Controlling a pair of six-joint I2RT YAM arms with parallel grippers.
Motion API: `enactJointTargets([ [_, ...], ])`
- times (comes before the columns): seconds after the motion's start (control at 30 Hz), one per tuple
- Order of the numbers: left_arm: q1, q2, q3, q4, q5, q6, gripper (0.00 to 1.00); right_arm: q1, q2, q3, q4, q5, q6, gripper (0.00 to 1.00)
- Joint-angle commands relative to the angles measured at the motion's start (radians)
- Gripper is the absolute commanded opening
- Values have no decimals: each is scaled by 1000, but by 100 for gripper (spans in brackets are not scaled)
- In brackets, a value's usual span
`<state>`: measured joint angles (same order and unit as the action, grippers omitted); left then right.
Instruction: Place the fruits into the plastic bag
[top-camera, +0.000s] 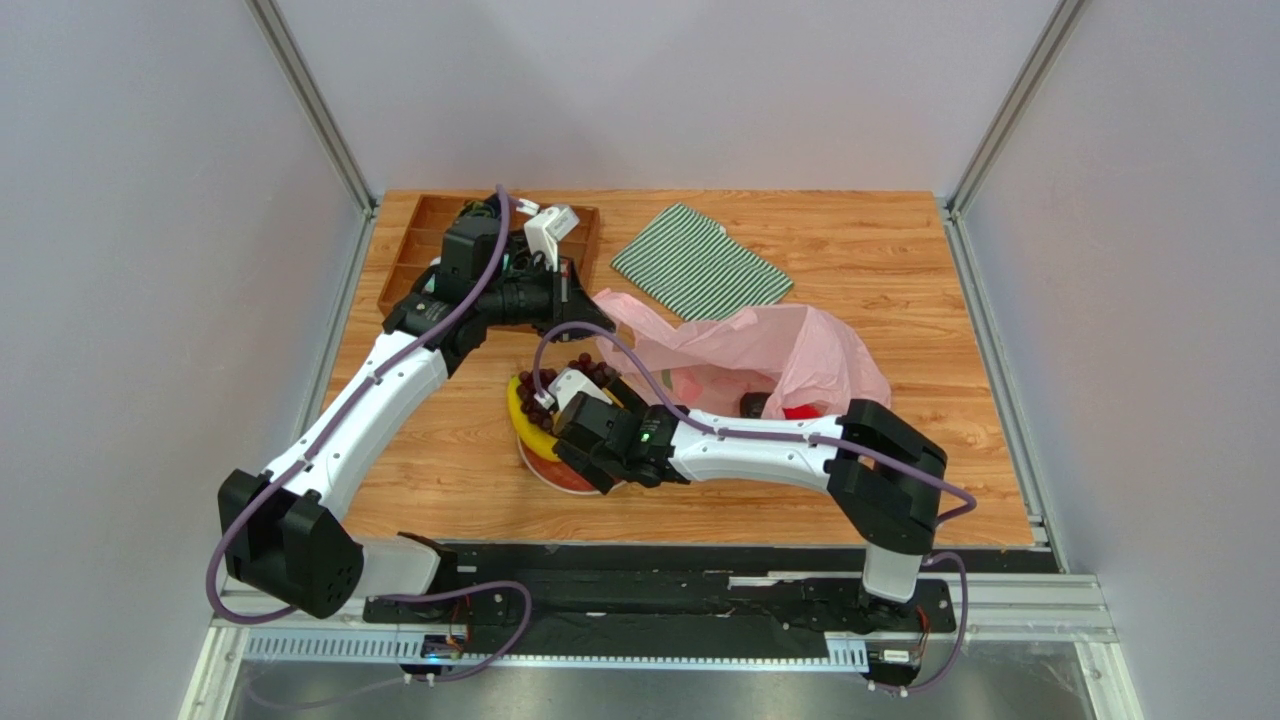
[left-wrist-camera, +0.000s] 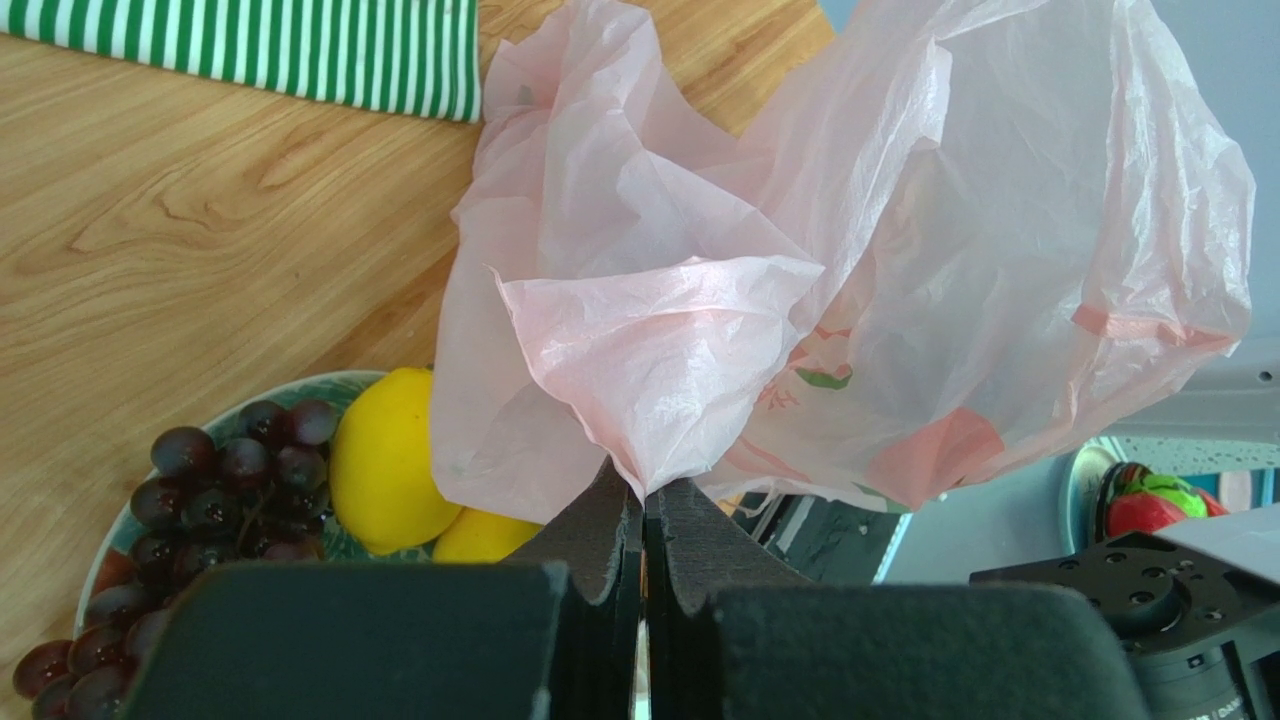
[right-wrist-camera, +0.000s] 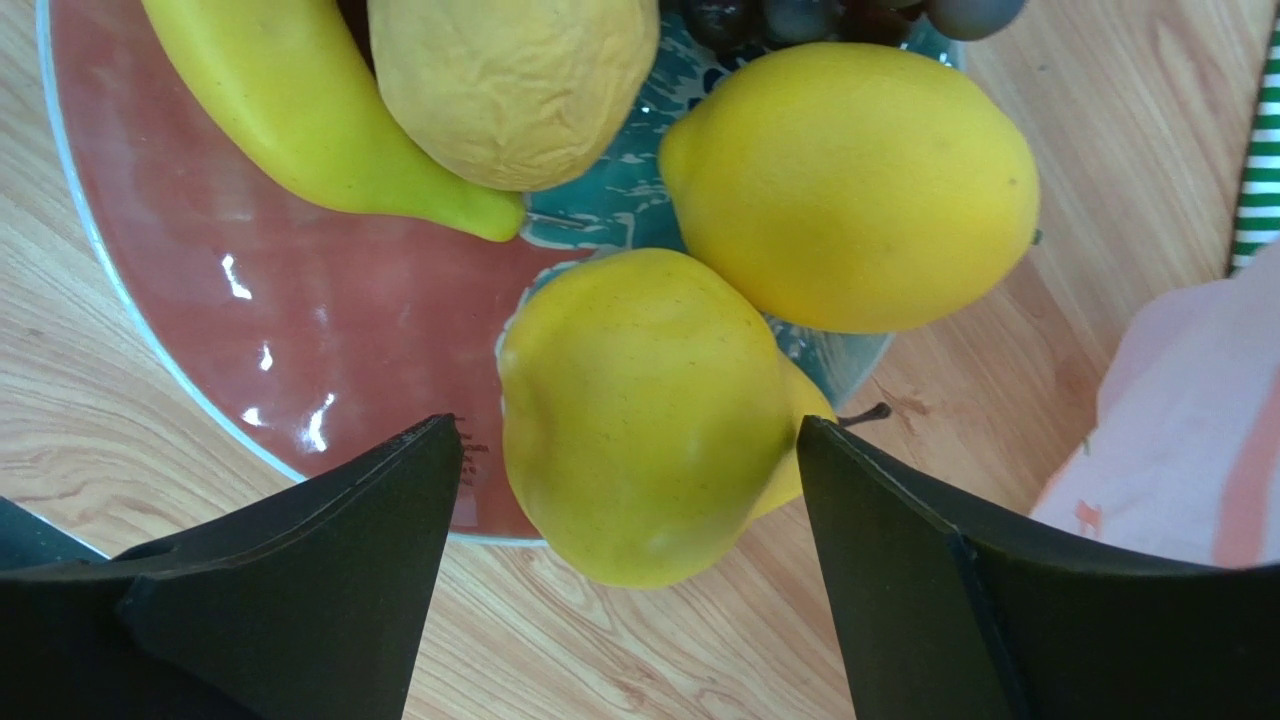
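Straddling a yellow fruit (right-wrist-camera: 639, 413) on the red plate (right-wrist-camera: 226, 345), the right gripper (right-wrist-camera: 628, 450) has its fingers spread wide. A banana (right-wrist-camera: 301, 105), lemon (right-wrist-camera: 849, 180) and grapes (left-wrist-camera: 226, 480) lie alongside. Just beyond, the left gripper (left-wrist-camera: 646, 525) is clamped on a fold of the pink plastic bag (left-wrist-camera: 932, 270), which sits on the worktop (top-camera: 902, 255). A striped cloth (top-camera: 699, 263) lies farther back.

No text, label, brand, number or sign is legible in any view. The plastic bag (left-wrist-camera: 902, 270) bears a pink-and-green printed motif (left-wrist-camera: 819, 375) just off centre toward 3 o'clock in the left wrist view, without readable lettering. Small white marks on the black arm housing (left-wrist-camera: 1157, 630) at 4 o'clock are cut off by the edge and unreadable.
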<state>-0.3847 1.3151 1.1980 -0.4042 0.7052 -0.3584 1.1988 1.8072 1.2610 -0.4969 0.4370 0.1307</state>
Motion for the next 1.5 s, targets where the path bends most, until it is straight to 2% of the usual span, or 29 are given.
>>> enactJointTargets([
  [0.0,-3,-7,32,7,10,1,0,-2,24,-9,63,-21,1,87],
  [0.07,-3,-8,34,5,8,1,0,-5,34,-14,73,-24,-2,87],
  [0.27,-3,-5,32,7,8,1,0,-8,46,-18,70,-23,-9,74],
  [0.3,-3,-7,32,7,8,1,0,-7,47,-21,73,-24,-11,68],
  [0.5,-3,-7,34,7,8,1,0,-8,38,-35,74,-18,-13,52],
  [0.77,-3,-7,34,7,8,3,0,2,-31,-63,64,-27,-17,38],
  [1.0,-3,-7,34,7,8,3,0,74,-190,-48,70,-176,-94,35],
  [1.2,-3,-7,34,5,7,3,0,99,-348,-26,110,-299,-88,34],
  [1.37,-3,-7,34,5,7,3,0,39,-511,-40,156,-378,-28,33],
  [1.47,-3,-10,34,5,7,4,0,-68,-645,-86,173,-456,76,32],
])
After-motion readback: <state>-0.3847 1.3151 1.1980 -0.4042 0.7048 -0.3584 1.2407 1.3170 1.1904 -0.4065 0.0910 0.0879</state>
